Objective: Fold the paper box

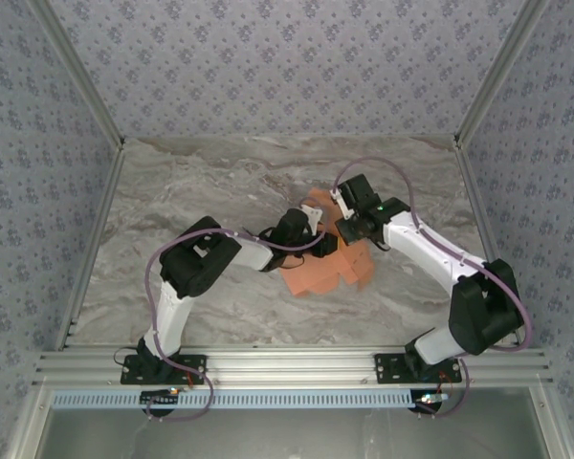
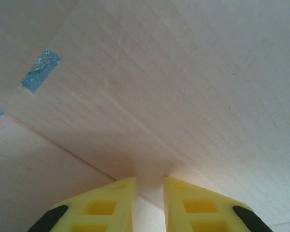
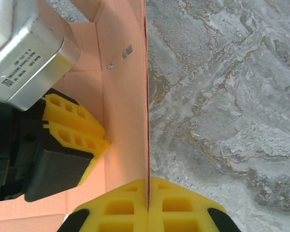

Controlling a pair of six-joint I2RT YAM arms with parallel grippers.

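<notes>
Right wrist, right gripper [image 3: 148,186] clamped on paper box [image 3: 123,96] edge, marble table [image 3: 222,96]

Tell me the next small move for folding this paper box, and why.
Probably hold the right gripper pinched on the upright wall of the paper box and nudge the left gripper forward to press the crease. The right jaws are closed on that wall's edge; the left jaws stand narrowly apart against the cardboard.
</notes>
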